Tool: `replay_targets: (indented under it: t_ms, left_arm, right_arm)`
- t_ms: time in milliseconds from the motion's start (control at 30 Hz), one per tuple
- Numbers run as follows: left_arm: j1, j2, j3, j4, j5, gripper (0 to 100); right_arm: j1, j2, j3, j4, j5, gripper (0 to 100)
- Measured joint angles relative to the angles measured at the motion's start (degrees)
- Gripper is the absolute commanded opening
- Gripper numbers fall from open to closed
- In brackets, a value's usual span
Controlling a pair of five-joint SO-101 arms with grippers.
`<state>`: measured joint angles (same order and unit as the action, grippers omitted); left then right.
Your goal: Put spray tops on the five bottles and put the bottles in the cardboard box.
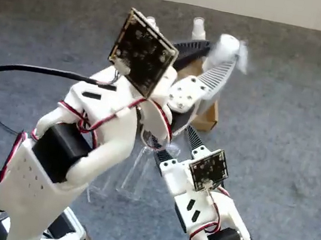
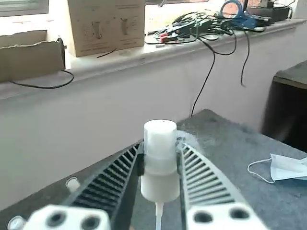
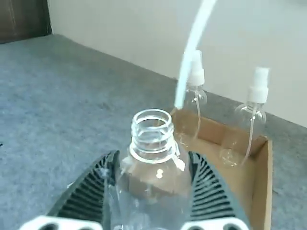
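Grips a white spray top point(image 2: 159, 143) in the left gripper point(image 2: 160, 165), lifted into the air over the far part of the grey table point(image 1: 284, 102). Presses the ribbed black fingers point(image 2: 204, 177) against both sides of the top's collar, with the round cap clear above the gripper's tips and the base sunk between them. Clamps a clear plastic bottle point(image 3: 152, 143) in the right gripper point(image 3: 153, 165), nearer the arms and lower down. Squeezes that bottle at the shoulder from either side, fingertips point(image 3: 111, 160) just under the threaded neck, with the bottle upright and its mouth open and uncapped. From the right wrist view, shows the spray top's long white dip tube point(image 3: 189, 52) slanting down from above, with its lower end just off to the right of the bottle's mouth and outside the neck; cannot tell how far above or beyond the rim. Beyond the held bottle, on the far side of the table, places the cardboard box point(image 3: 263, 167), open at the top. Keeps two bottles in it, side by side at its far end, the left one point(image 3: 194, 98) and the right one point(image 3: 249, 122), both upright with white spray tops already fitted. From the left wrist view, adds a face mask point(image 2: 283, 167) lying flat on the table, well apart from the gripper.
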<state>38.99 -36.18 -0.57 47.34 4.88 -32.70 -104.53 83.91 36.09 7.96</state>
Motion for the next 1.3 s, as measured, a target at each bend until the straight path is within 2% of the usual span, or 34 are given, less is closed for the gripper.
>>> replay_targets:
  t_ms: [400,767,1300]
  left_arm:
    - [1.05,0.26,3.08,-0.70,0.00,1]
    - [-1.85,-5.80,3.60,-0.70,0.00,1]
    - [-1.76,-6.42,13.80,-0.70,0.00,1]
  right_arm:
    - [0.00,0.00,0.00,0.00,0.00,0.3]
    - [0.00,0.00,0.00,0.26,0.00,0.3]
    - [0.00,0.00,0.00,0.26,0.00,0.3]
